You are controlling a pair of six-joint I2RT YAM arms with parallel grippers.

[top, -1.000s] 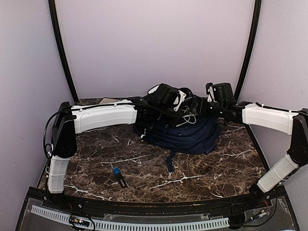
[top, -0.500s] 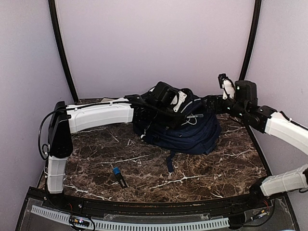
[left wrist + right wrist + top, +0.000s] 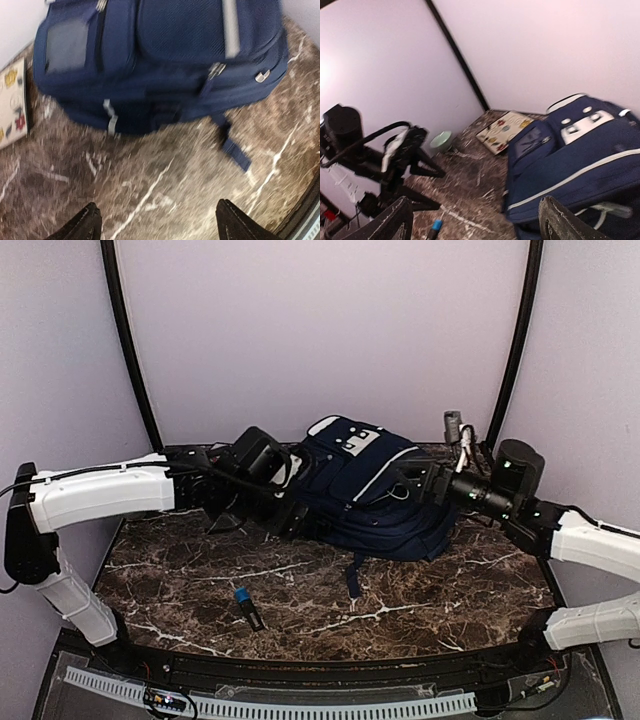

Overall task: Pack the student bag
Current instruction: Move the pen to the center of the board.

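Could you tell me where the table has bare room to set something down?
Free: the marble in front of the backpack, from its loose strap to the right edge; left of that lies a marker. Crowded: back left, with a picture board and bowl.

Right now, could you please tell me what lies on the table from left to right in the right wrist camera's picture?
green bowl → picture board → blue backpack
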